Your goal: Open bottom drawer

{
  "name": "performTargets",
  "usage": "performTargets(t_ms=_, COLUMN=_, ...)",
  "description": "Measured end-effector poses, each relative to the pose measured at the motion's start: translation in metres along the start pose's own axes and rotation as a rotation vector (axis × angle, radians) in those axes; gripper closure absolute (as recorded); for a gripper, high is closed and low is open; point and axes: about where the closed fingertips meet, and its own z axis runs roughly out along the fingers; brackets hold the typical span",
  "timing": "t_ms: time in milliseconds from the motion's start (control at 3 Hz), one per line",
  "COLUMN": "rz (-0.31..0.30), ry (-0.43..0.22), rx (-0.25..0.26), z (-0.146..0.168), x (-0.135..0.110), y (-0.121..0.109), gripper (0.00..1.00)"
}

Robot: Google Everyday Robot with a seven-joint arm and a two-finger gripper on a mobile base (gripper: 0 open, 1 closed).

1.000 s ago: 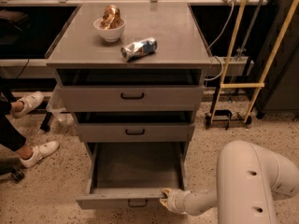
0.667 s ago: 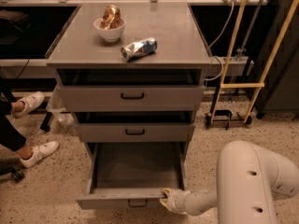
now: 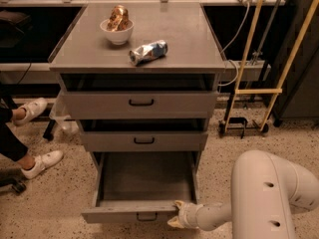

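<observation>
The bottom drawer (image 3: 124,214) of the grey metal cabinet is pulled out far; its inside is bare. Its short front panel carries a small black loop handle (image 3: 146,217) at the centre. My gripper (image 3: 177,214) sits at the right end of that front panel, at its top edge, with the white arm (image 3: 264,193) reaching in from the lower right. The middle drawer (image 3: 143,141) and the top drawer (image 3: 141,102) stand slightly ajar above.
On the cabinet top (image 3: 189,39) stand a white bowl (image 3: 117,31) with a crumpled snack bag and a lying crushed can (image 3: 148,52). A person's legs in white shoes (image 3: 42,162) are at the left. A yellow-framed cart (image 3: 249,91) stands at the right.
</observation>
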Motion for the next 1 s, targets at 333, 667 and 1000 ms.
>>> performTargets(t_ms=333, rz=0.0, ry=0.0, rx=0.0, z=0.0, x=0.0, y=0.0, gripper=0.0)
performTargets(t_ms=667, rz=0.001, ry=0.003, rx=0.011, z=-0.004, x=-0.002, y=-0.005, gripper=0.0)
performTargets(t_ms=1000, rz=-0.023, ry=0.025, rx=0.055, z=-0.038, x=-0.021, y=-0.027, gripper=0.0)
